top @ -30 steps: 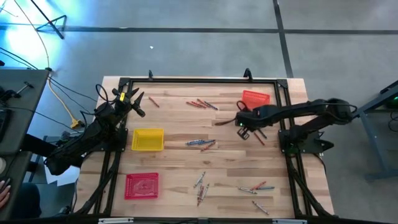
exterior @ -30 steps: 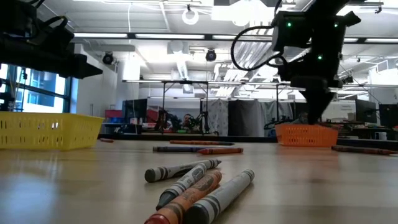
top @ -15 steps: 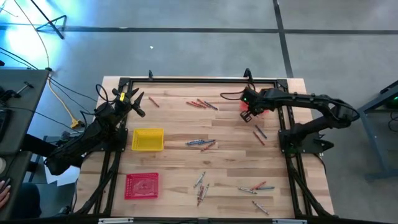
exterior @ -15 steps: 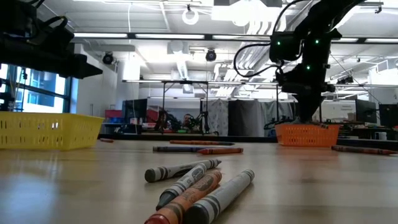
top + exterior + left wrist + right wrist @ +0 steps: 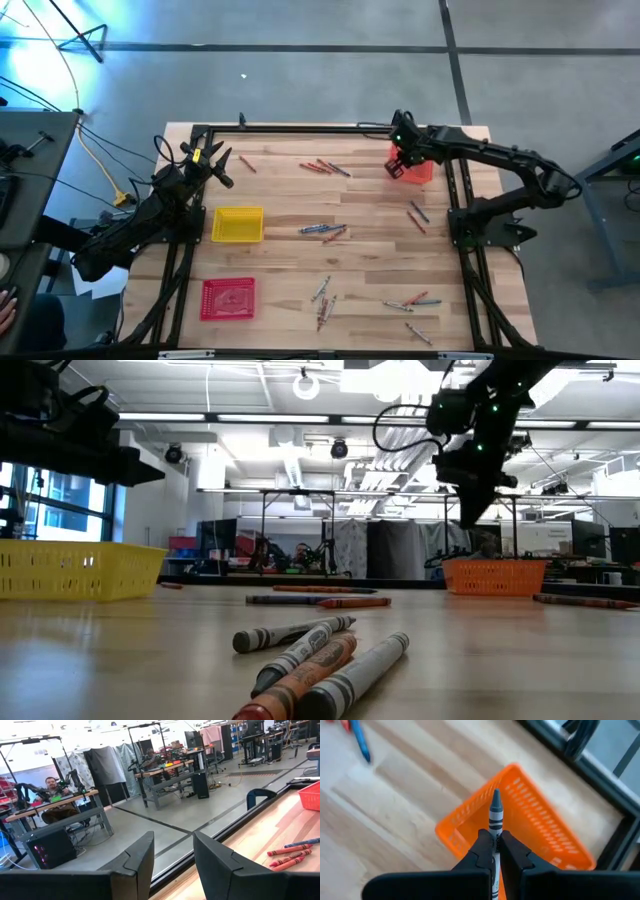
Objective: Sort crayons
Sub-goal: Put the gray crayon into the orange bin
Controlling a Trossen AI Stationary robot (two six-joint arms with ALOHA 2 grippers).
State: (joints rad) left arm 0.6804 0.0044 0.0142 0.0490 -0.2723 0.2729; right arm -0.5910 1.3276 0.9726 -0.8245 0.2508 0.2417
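Note:
My right gripper (image 5: pixel 495 851) is shut on a grey crayon (image 5: pixel 495 812) and hangs over the orange tray (image 5: pixel 540 835) at the table's far right (image 5: pixel 418 170). In the low view the right gripper (image 5: pixel 468 512) points down, above that tray (image 5: pixel 497 575). More crayons lie flat on the table in loose groups (image 5: pixel 325 167) (image 5: pixel 323 231) (image 5: pixel 322 293) (image 5: pixel 410 301). My left gripper (image 5: pixel 220 166) waits open at the far left, level and clear of everything (image 5: pixel 172 865). My right gripper pinches the grey crayon's wrapped shaft (image 5: pixel 494 834) between its two fingers. The crayon lies along the fingers, and its pointed end (image 5: pixel 496 796) sticks out past the fingertips. The fingers slant down from above. The crayon is lifted clear, over the orange tray's near corner.
A yellow tray (image 5: pixel 238 224) stands left of centre and a red tray (image 5: pixel 228 298) near the front left. A black frame (image 5: pixel 320 128) runs around the table's edges. Two crayons (image 5: pixel 415 215) lie near the right rail, one (image 5: pixel 247 163) by my left gripper.
My right gripper, shut the whole time, has swung toward the table's far edge and risen, from the bare wood near the right-hand crayons to a place over the orange tray.

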